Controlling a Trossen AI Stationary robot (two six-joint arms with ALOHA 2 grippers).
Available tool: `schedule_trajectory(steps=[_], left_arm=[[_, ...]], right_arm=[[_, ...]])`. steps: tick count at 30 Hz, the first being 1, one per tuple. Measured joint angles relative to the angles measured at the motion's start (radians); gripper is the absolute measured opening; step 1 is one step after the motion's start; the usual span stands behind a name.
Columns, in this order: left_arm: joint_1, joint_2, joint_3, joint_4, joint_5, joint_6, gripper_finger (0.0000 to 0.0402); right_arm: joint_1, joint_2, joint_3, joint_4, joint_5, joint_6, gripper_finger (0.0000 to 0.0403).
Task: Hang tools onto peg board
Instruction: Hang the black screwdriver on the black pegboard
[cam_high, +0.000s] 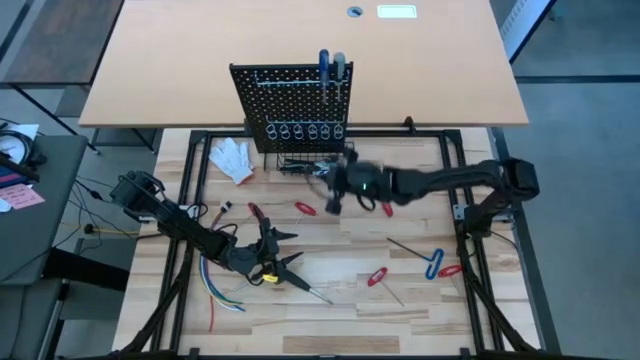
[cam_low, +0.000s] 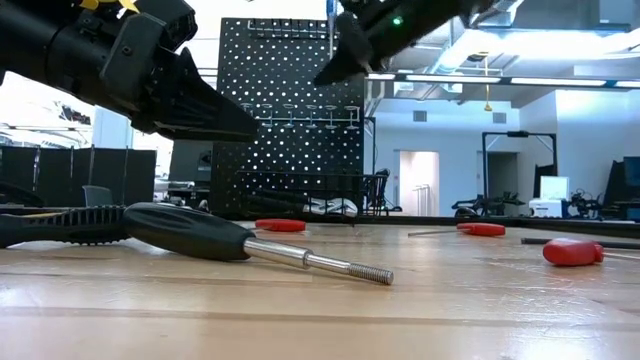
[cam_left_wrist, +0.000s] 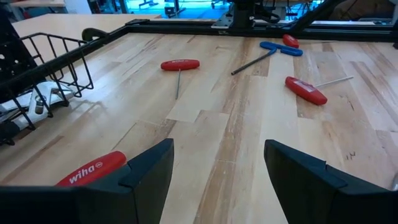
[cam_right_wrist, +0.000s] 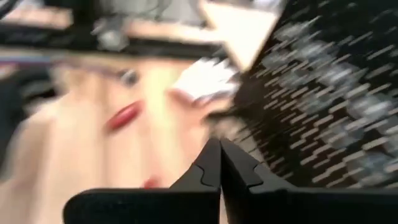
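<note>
The black peg board stands at the table's far side, with a blue-handled and a grey-handled tool hanging at its top and a wire basket at its foot. Red-handled tools, a blue T-shaped hex key and a black-handled screwdriver lie flat on the table. My left gripper stands open and low near the table's front, beside a red handle; nothing is between its fingers. My right gripper is shut and empty, above the table just in front of the peg board.
A white glove lies left of the peg board's foot. A bundle of coloured wires lies at the front left. The table's black frame rails run along its sides. Bare wood lies between the scattered tools.
</note>
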Motion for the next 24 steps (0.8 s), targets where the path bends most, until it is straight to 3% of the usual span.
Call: schedule_trajectory(steps=[5,8,16,20,24], left_arm=[[-0.049,0.0,0.0,-0.027,-0.247,-0.003,0.0244],[-0.064,-0.004,0.0,-0.028,-0.264,0.03,0.0243],[-0.031,-0.08,0.0,-0.225,0.205,0.084,0.0225],[-0.063,-0.109,0.004,-0.237,0.236,0.064,0.0212],[-0.123,-0.12,0.056,-0.292,0.317,0.087,0.02]], right_arm=[[0.119,0.001,-0.08,0.006,-0.004,0.218,0.0016],[0.176,0.001,-0.111,0.001,-0.003,0.323,0.0041],[0.298,0.051,-0.181,0.153,-0.007,0.404,0.0165],[0.324,0.13,-0.18,0.196,-0.019,0.411,0.023],[0.329,0.203,-0.18,0.253,-0.085,0.414,0.0263]])
